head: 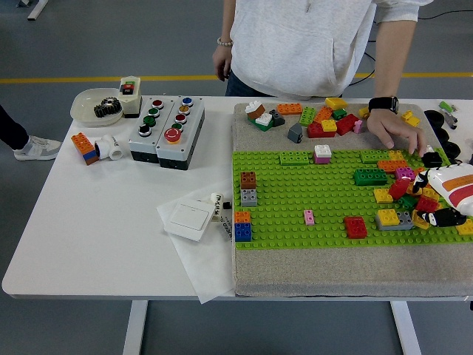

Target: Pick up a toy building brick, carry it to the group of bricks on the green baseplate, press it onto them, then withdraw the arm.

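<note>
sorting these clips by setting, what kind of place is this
Probably a robotics lab or test workshop, not a home. A white height-adjustable table stands on a grey floor with a yellow line; on it are industrial push-button boxes, a green baseplate of bricks, and the robot's right hand.
</note>
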